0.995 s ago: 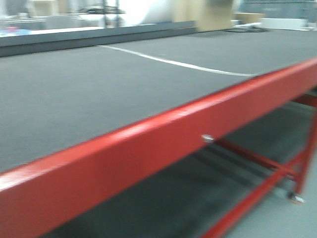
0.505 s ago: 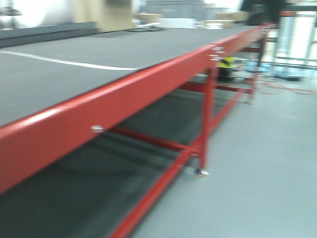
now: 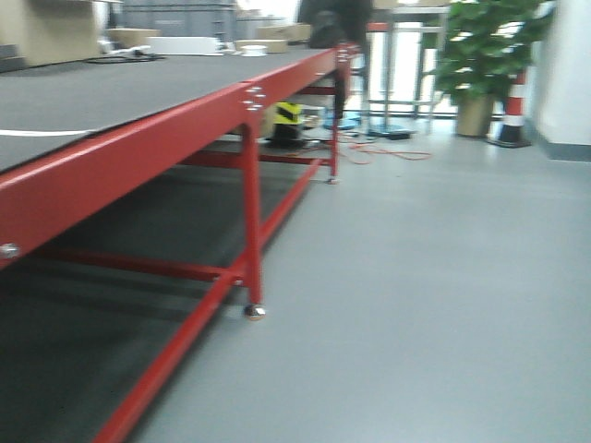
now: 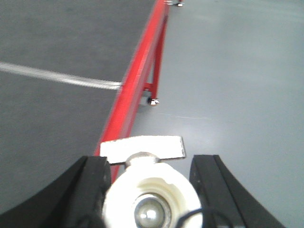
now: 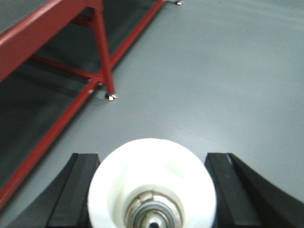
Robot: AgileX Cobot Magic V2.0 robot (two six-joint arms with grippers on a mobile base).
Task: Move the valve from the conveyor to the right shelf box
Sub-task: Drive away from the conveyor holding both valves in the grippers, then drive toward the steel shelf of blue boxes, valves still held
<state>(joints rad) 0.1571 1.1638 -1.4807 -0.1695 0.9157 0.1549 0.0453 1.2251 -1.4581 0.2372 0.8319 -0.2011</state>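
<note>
Beside the conveyor (image 3: 111,92), clenched 1 valve (image 4: 151,206) in the left gripper (image 4: 153,190) and a 2nd valve (image 5: 152,183) in the right gripper (image 5: 153,190), both off it. Probably needed firm grip and level carry to the unseen right shelf box.

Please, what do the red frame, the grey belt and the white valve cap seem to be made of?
Frame: probably painted steel; glossy red, with highlights and bolt heads. Belt: seems a fabric or rubberised cloth; matt dark grey, no shine. Valve cap: likely plastic; opaque off-white with a soft sheen. The core inside it looks metal, by its silvery glint.
</note>
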